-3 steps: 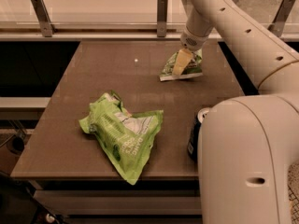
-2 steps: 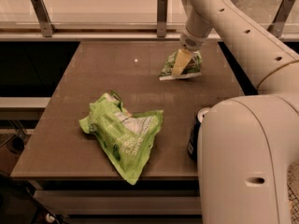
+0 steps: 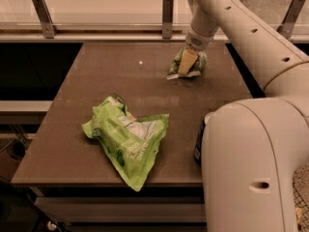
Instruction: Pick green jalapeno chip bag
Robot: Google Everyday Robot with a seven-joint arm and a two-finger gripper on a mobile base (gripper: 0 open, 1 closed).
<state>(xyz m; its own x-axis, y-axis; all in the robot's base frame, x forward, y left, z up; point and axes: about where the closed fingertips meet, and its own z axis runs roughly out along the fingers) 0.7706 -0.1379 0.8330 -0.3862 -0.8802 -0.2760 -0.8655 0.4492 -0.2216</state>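
The green jalapeno chip bag [image 3: 174, 70] is small and dark green with a white bottom edge. It lies at the far right of the brown table [image 3: 96, 76]. My gripper [image 3: 187, 63] reaches down from the upper right and sits right on the bag, covering its middle. Only the bag's left and right edges show on either side of the gripper.
A large, crumpled lime-green bag [image 3: 128, 139] with white lettering lies at the front centre. A dark can [image 3: 198, 141] stands at the right front edge, half hidden by my arm's big white link [image 3: 251, 163]. A glass rail with metal posts [image 3: 167, 13] runs behind the table.
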